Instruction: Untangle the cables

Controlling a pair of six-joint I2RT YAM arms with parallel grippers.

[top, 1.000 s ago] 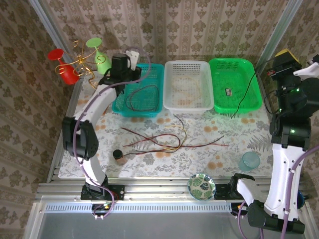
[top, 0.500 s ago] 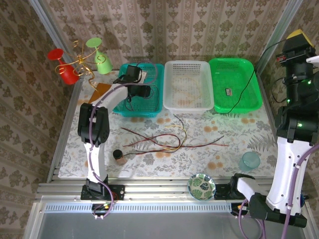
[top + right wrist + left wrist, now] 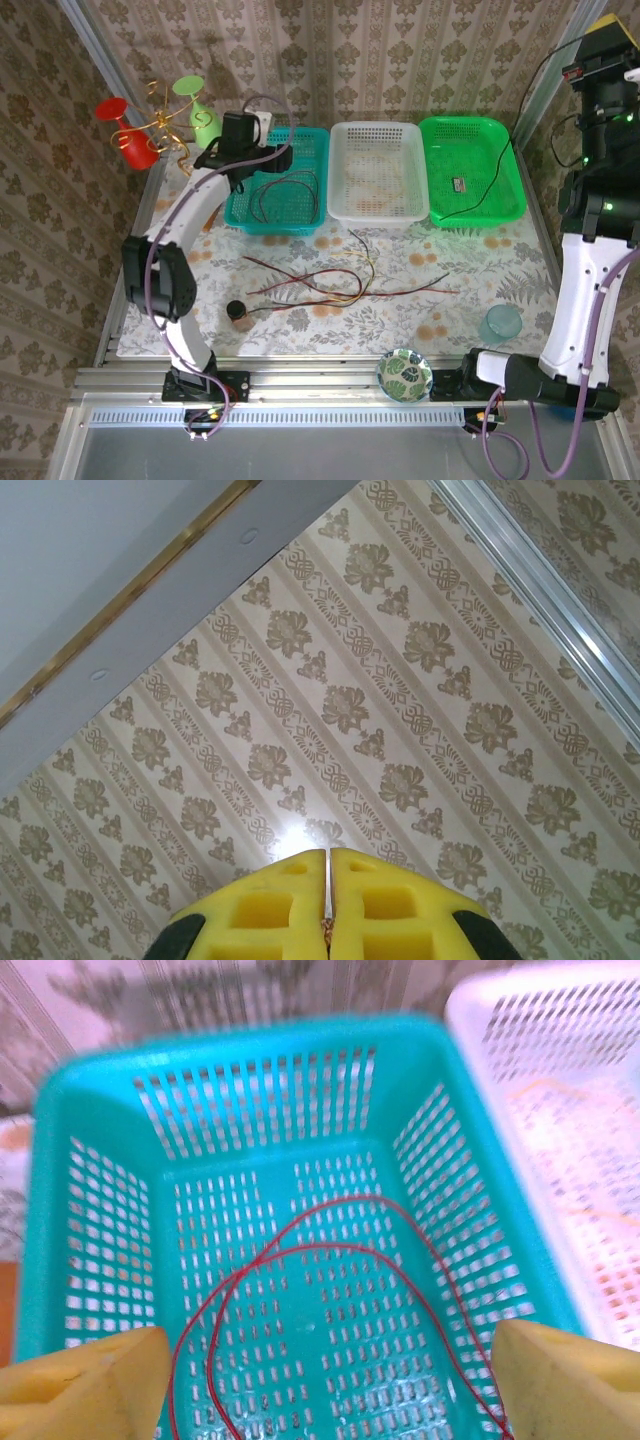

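- From the top external camera, a bench [image 3: 470,270] under a flowered cloth is seen, closed in by patterned wallpaper [image 3: 400,50]. Three baskets are lined along its far edge: a teal basket [image 3: 275,228], a white basket [image 3: 378,218] and a green basket [image 3: 475,122].
- Thin cables [image 3: 335,285] in dark red, black and yellow-orange are spread in a loose, crossing tangle on the middle of the cloth. A dark red cable [image 3: 283,181] is looped inside the teal basket. A black cable [image 3: 527,100] is stretched from the green basket up to the right pincer [image 3: 615,25], which is raised high at the far right.
- The left arm is reached far forward, its left pincer [image 3: 280,165] held above the teal basket.
- In the left wrist view, the teal basket [image 3: 50,1210] is seen from above with the red cable [image 3: 330,1248] curved over its perforated floor; the white basket [image 3: 520,1010] is just beside it. The yellow pads [image 3: 85,1385] of the left pincer [image 3: 322,1385] are set wide apart, nothing between them.
- In the right wrist view, wallpaper [image 3: 400,710] and a pale ceiling [image 3: 90,560] are faced. The right pincer [image 3: 327,900] is pressed together, clamped on the black cable.
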